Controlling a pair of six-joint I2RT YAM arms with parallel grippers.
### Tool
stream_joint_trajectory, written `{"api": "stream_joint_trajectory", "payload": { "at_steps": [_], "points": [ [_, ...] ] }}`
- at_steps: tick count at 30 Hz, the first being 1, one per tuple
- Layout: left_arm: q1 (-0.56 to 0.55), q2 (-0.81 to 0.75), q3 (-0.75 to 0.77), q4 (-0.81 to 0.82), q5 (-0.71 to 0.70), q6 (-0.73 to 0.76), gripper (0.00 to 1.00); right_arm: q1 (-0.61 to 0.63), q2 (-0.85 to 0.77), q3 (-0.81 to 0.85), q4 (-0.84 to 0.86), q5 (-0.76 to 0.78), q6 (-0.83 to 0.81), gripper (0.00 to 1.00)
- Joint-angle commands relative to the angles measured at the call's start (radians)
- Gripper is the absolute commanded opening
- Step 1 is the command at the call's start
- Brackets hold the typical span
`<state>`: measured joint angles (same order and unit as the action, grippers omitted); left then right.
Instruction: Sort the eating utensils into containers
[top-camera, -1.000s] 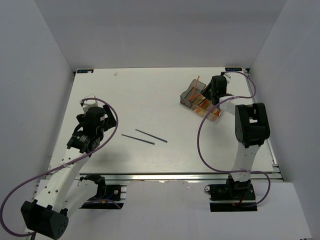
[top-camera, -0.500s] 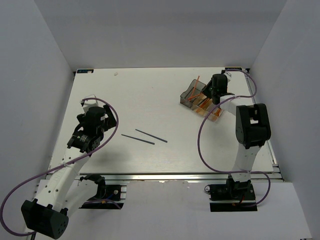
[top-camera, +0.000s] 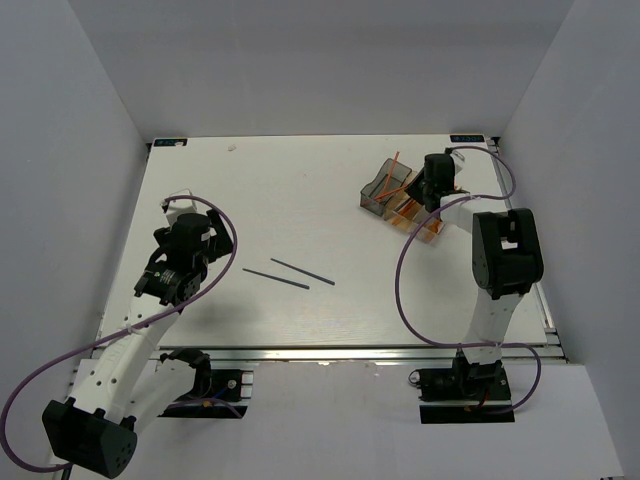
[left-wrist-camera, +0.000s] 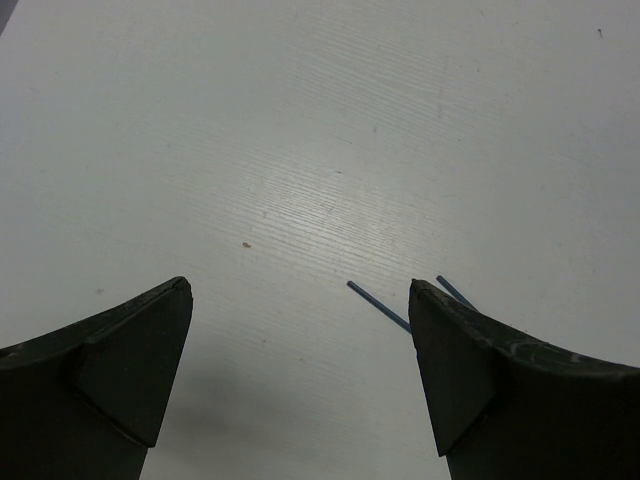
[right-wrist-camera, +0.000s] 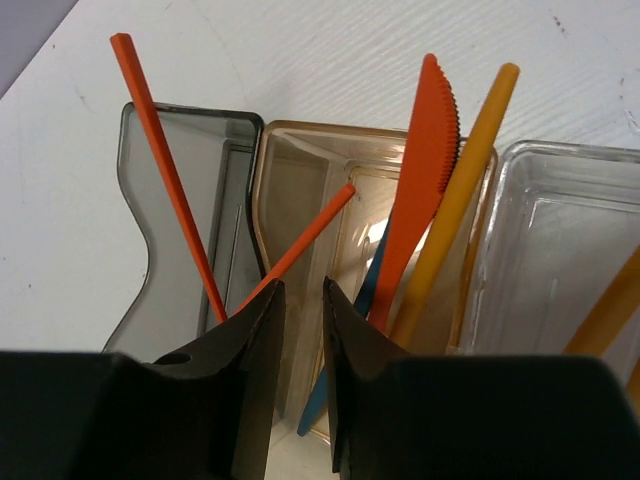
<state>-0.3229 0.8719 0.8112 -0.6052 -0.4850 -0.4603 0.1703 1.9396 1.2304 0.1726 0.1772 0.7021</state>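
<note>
My left hand (left-wrist-camera: 300, 290) hangs over the near left of the worktop (top-camera: 300, 200), spread wide and empty. To the right of it, two dark sticks (top-camera: 302, 272) lie side by side. At the far right, my right hand (right-wrist-camera: 300, 300) sits over the row of bins, its fingers a narrow slit apart with nothing visibly gripped. Two orange sticks (right-wrist-camera: 165, 170) lean over the grey bin (right-wrist-camera: 225, 170) and the amber bin (right-wrist-camera: 300, 170), their lower ends hidden. An orange knife (right-wrist-camera: 425, 150), a yellow handle (right-wrist-camera: 465, 190) and a blue utensil (right-wrist-camera: 372, 275) stand in the amber one. The clear bin (right-wrist-camera: 560, 220) adjoins it.
</note>
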Motion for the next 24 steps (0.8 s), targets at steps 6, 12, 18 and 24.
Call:
{"api": "stream_joint_trajectory", "payload": {
  "at_steps": [6,12,18,24],
  "points": [
    [0.002,-0.007,-0.004,0.013,0.008,0.005,0.98,-0.006,-0.048,-0.002,0.024,0.067,0.033,0.27],
    [0.001,-0.007,-0.006,0.013,0.006,0.005,0.98,-0.014,-0.037,0.032,0.011,0.077,0.039,0.27],
    [0.002,-0.007,-0.006,0.016,0.011,0.006,0.98,-0.022,-0.022,0.057,0.011,0.064,0.046,0.27],
    [0.002,-0.007,-0.007,0.016,0.016,0.006,0.98,-0.023,-0.041,0.047,0.034,0.044,0.054,0.28]
  ]
}}
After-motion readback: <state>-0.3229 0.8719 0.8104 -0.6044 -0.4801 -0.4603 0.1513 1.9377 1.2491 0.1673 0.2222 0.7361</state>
